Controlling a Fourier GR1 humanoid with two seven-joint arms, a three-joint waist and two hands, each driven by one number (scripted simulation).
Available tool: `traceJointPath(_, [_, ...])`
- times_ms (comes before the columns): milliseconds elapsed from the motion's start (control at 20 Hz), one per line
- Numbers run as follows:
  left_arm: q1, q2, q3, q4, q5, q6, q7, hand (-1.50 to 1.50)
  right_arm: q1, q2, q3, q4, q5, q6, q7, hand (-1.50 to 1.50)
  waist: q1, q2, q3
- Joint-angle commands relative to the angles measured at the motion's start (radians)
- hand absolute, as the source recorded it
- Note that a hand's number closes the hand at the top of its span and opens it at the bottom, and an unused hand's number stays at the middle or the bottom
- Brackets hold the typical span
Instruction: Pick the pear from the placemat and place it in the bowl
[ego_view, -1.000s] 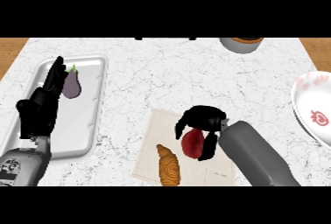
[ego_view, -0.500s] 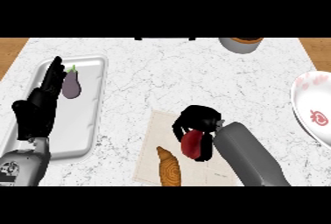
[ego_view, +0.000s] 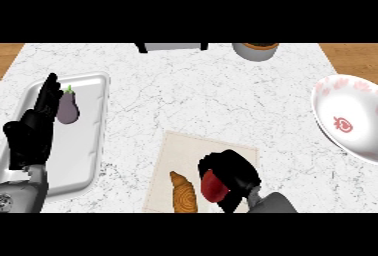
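Step in hand, as judged: the grasp on the placemat. The right hand (ego_view: 230, 172), black, on a grey forearm, sits low on the beige rectangular cloth placemat (ego_view: 190, 150) with its fingers curled round a glossy red rounded fruit (ego_view: 213, 186) — taken here for the task's pear, though red and mostly hidden; whether it has left the mat cannot be told. Just to its left lies a golden-brown ridged croissant (ego_view: 183, 192), tapered and flaky-looking, close enough to be nudged. Next move calls for a lift clear of the pastry, then a carry to the far right, where the white glazed bowl with pink markings (ego_view: 347, 120) stands at the counter's right edge, well apart. Left hand (ego_view: 33, 132): resting at the left, fingers straight and together, over a white plastic-looking tray (ego_view: 88, 125) with rounded corners that holds a smooth purple aubergine (ego_view: 68, 107). Surface — white marble-patterned countertop (ego_view: 207, 95), grey-veined.
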Motion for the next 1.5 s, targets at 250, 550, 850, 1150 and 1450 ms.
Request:
traceJointPath(250, [0.01,0.015,0.023,-0.013,0.015,-0.016,-0.005,0.0,0.417,0.053,0.104,-0.614,-0.048,-0.092,0.2,1.5,0.001,0.017,0.004])
traceJointPath(550, [-0.013,0.0,0.017,0.007,0.022,-0.027,-0.02,0.0,0.649,-0.029,0.055,-1.039,-0.043,-0.101,0.311,1.5,0.011,0.029,0.005])
traceJointPath(850, [-0.032,-0.041,-0.027,-0.018,-0.011,-0.018,-0.001,0.0,0.667,-0.042,-0.13,-1.157,-0.108,-0.119,0.356,1.5,0.061,0.04,0.007])
traceJointPath(1150, [-0.009,-0.028,-0.019,-0.052,-0.024,-0.024,0.004,0.0,0.537,0.014,-0.397,-1.029,-0.276,-0.129,0.304,1.5,0.074,0.041,0.008])
traceJointPath(1450, [-0.064,-0.005,0.013,-0.023,0.016,-0.072,0.04,0.0,0.265,-0.06,-0.751,-0.807,-0.461,-0.131,0.248,1.5,0.081,0.045,0.008])
